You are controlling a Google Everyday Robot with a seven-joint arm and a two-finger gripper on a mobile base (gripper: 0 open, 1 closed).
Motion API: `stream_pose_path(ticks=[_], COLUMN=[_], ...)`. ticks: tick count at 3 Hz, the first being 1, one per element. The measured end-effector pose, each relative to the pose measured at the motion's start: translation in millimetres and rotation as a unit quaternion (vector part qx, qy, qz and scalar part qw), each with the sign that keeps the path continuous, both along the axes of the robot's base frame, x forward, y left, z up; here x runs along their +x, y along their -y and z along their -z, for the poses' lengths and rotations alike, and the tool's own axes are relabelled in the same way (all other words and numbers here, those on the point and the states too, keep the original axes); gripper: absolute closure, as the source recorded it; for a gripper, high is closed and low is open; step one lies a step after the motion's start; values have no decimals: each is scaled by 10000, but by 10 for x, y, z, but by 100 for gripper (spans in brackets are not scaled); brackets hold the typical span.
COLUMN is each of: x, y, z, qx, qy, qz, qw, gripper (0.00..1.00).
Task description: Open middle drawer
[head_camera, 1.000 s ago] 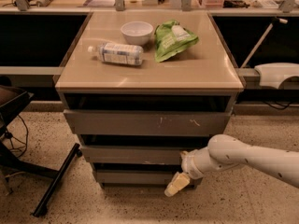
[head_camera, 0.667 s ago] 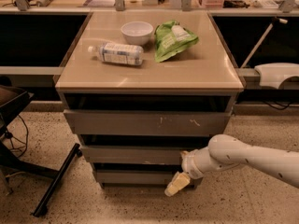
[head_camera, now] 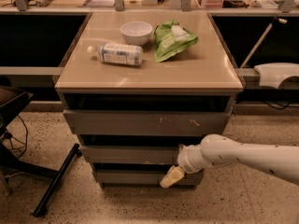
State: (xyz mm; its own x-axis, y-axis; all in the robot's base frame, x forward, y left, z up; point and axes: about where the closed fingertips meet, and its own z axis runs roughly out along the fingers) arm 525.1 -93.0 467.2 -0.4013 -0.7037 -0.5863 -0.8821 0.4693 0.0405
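The middle drawer (head_camera: 128, 154) is the grey flat front in the middle of the three-drawer cabinet, with a small pale chip at its lower edge. A dark gap shows above it. My gripper (head_camera: 172, 176) is at the end of the white arm (head_camera: 233, 155) that reaches in from the right. It hangs low in front of the cabinet, just below the right part of the middle drawer's front and over the bottom drawer front (head_camera: 135, 177). The arm's wrist covers the right end of the middle drawer.
The top drawer front (head_camera: 145, 122) has white scratches. On the tan cabinet top (head_camera: 205, 69) lie a plastic bottle (head_camera: 117, 54), a white bowl (head_camera: 136, 32) and a green bag (head_camera: 172, 40). A black chair base (head_camera: 51, 185) stands on the floor at left.
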Motion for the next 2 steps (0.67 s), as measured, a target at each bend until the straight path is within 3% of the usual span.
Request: stream_pose_path(ticks=[1, 2], x=[204, 204], y=[1, 1], z=[-41, -41], qx=[12, 12], qy=[326, 326], qz=[221, 221], qw=[9992, 9992], gripper=[0, 0])
